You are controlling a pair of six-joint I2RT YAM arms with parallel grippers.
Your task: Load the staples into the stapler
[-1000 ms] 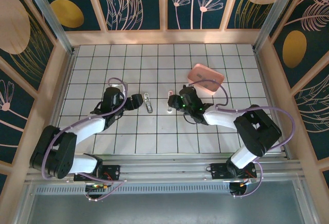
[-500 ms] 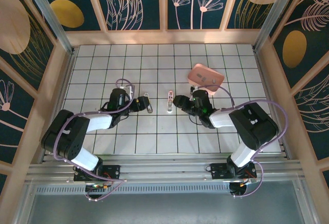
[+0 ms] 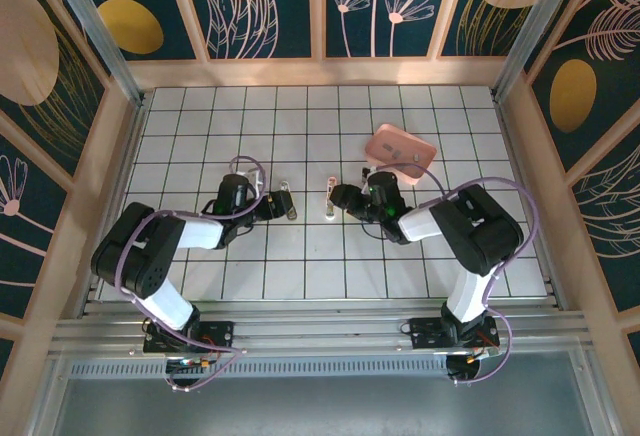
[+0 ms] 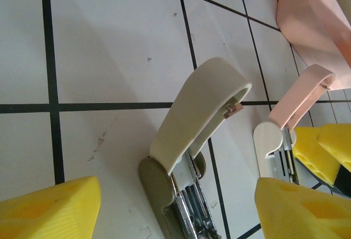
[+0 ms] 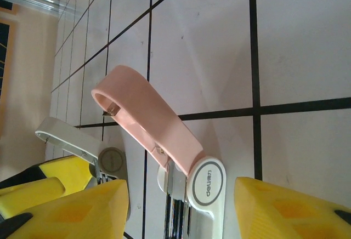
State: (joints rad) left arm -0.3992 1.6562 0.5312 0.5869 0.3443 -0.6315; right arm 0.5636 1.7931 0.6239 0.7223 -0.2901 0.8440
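The stapler (image 4: 197,113) was sitting on the white tiled desk (image 3: 300,126), around the middle and a bit to the left. Its pale cover was flipped up and the grey metal rail was exposed. The left pincer (image 3: 272,202) was right behind it, low to the desk. Its jaws were wide, one yellow finger on each side of the hinge end with a gap to the body on both sides, so nothing was gripped.

Just beside it on the right lay a second one, a pink-lidded stapler (image 5: 148,121) on a white base, also flipped open. The right pincer (image 3: 341,198) bracketed its base the same way, jaws parted and not clamped on it as far as we could see.

Our read: we were at the "get hold of the opened stapler" stage, with the actual loading not done yet. As for the staples, we honestly couldn't tell whether the shiny bits in the rail were staples or just the mechanism. Too small. The next move probably calls for the left pincer to close gently on the rear of the body and pin it down without knocking the cover shut.

What's in the way: both staplers and both pincers were crowded close together, fingertips nearly facing, so one arm could easily bump the other. The pink tray (image 3: 385,143) sat further back behind the right pincer, near but clear of it.
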